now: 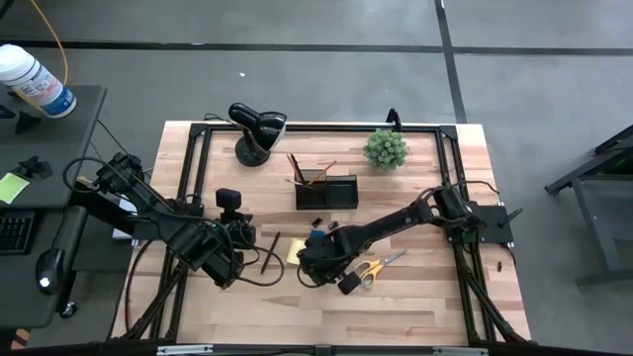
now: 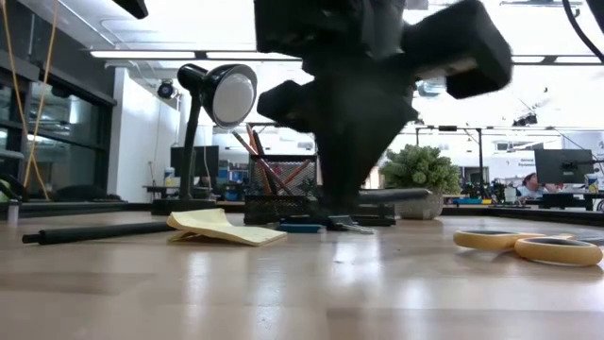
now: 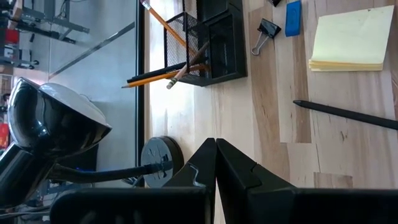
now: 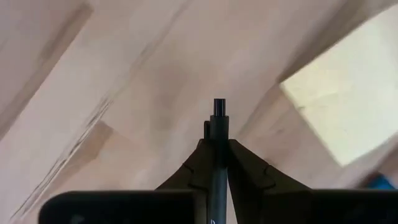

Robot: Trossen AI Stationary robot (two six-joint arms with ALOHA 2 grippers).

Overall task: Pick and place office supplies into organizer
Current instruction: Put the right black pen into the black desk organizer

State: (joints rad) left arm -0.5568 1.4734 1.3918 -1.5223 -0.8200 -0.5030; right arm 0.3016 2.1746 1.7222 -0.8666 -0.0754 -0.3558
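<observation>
You won't find any readable text, brand, number or sign here: the label on the white bottle [image 1: 38, 81] at the upper left of the high view is too small to make out, and the sticky-note pad [image 3: 348, 38] is blank.

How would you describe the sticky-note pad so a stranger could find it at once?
Start at the black organizer near the table's far edge, then come toward the near edge. The sticky-note pad lies flat beside a long dark pen. It is the only pale yellow square.
</observation>
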